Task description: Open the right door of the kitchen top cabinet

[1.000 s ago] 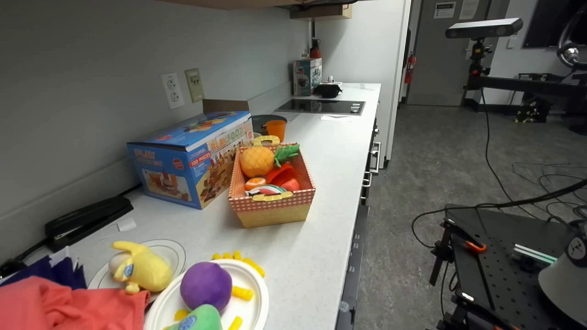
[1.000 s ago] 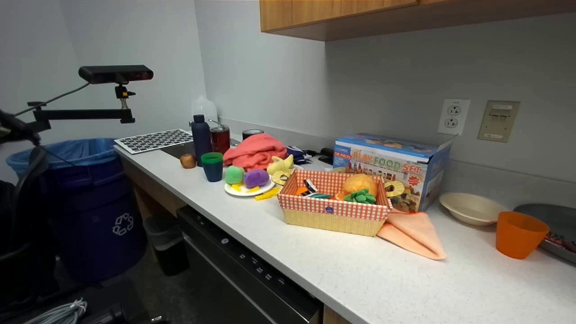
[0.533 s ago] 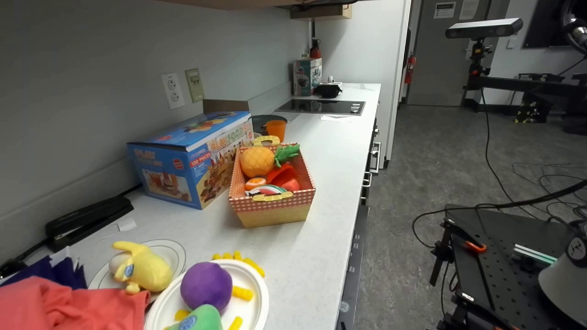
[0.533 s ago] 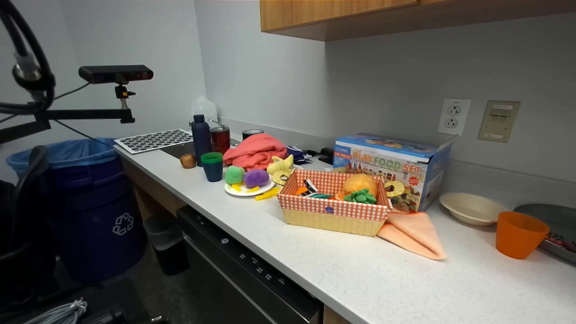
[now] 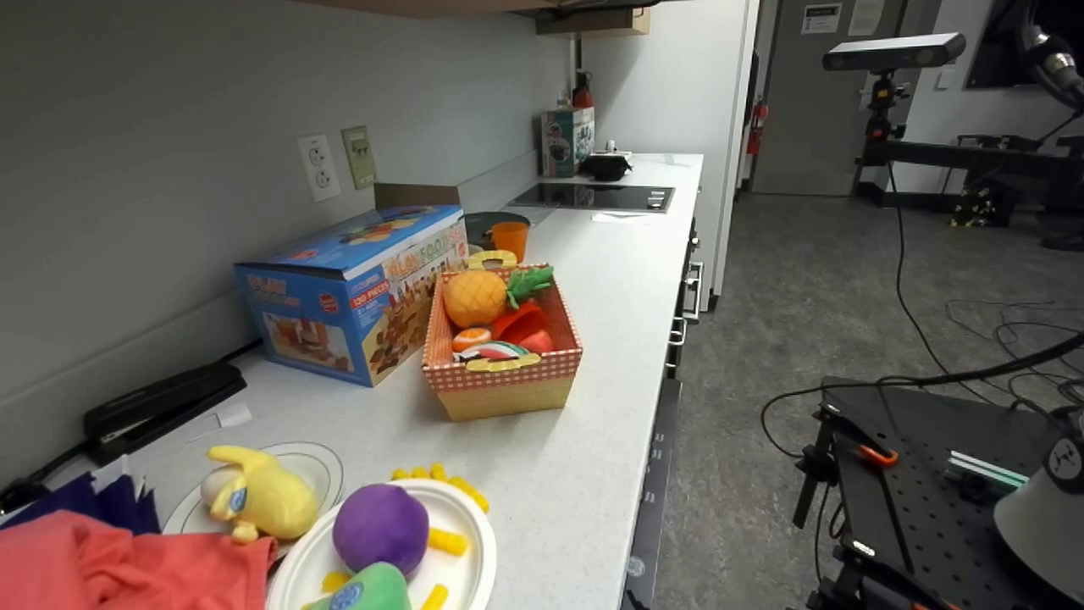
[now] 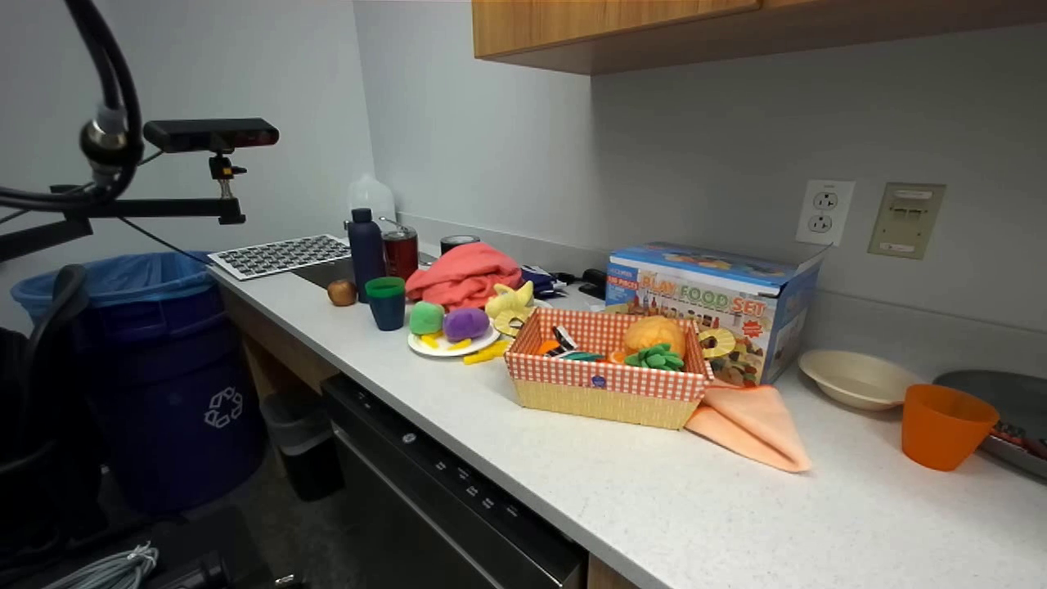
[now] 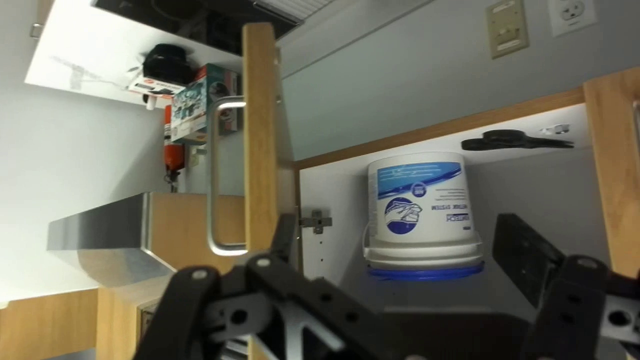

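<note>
The kitchen top cabinet (image 6: 671, 45) shows its underside and lower front edge in both exterior views. Upside down in the wrist view, its right door (image 7: 261, 140) is swung out, seen nearly edge-on, with a metal handle (image 7: 213, 175) on its outer face. My gripper (image 7: 397, 227) is open and faces the cabinet's interior with nothing held. One finger (image 7: 285, 235) overlaps the door's inner side in the picture; contact cannot be told. The opposite finger (image 7: 522, 255) is in front of the interior. Neither exterior view shows the gripper, only arm cables (image 6: 110, 147).
Inside the cabinet are a white bucket (image 7: 420, 205) and a black tool (image 7: 515, 140). A range hood (image 7: 115, 230) lies beyond the door. Below, the counter carries a checked basket (image 6: 609, 393) and a toy food box (image 6: 712, 303). A camera (image 6: 211, 135) stands on a mount.
In the exterior views, the arm's cables and joint have shifted, coming further into the picture from the side and towards the cabinet side. Objects on the counter have stayed put.
</note>
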`<state>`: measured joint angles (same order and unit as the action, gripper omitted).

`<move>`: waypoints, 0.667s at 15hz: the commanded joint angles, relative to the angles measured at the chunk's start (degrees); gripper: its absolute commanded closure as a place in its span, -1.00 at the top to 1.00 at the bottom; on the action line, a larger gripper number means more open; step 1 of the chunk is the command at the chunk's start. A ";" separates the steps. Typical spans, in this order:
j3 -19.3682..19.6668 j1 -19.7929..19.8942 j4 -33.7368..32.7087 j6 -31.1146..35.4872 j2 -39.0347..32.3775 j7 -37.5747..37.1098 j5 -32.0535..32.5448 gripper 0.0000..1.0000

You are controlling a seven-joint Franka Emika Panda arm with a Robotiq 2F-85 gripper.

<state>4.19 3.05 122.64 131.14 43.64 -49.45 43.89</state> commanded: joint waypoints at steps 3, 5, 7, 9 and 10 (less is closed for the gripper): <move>0.47 4.64 -3.92 7.71 -8.29 7.40 -7.06 1.00; -0.79 8.51 -4.71 8.18 -10.48 8.53 -5.00 1.00; -1.64 11.64 -5.45 8.00 -12.14 9.09 -3.27 1.00; -2.58 13.82 -5.89 7.60 -13.05 8.86 -1.67 1.00; -2.98 15.04 -6.18 7.16 -13.39 8.53 -0.39 1.00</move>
<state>2.83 13.94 119.13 138.48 32.59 -41.97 41.14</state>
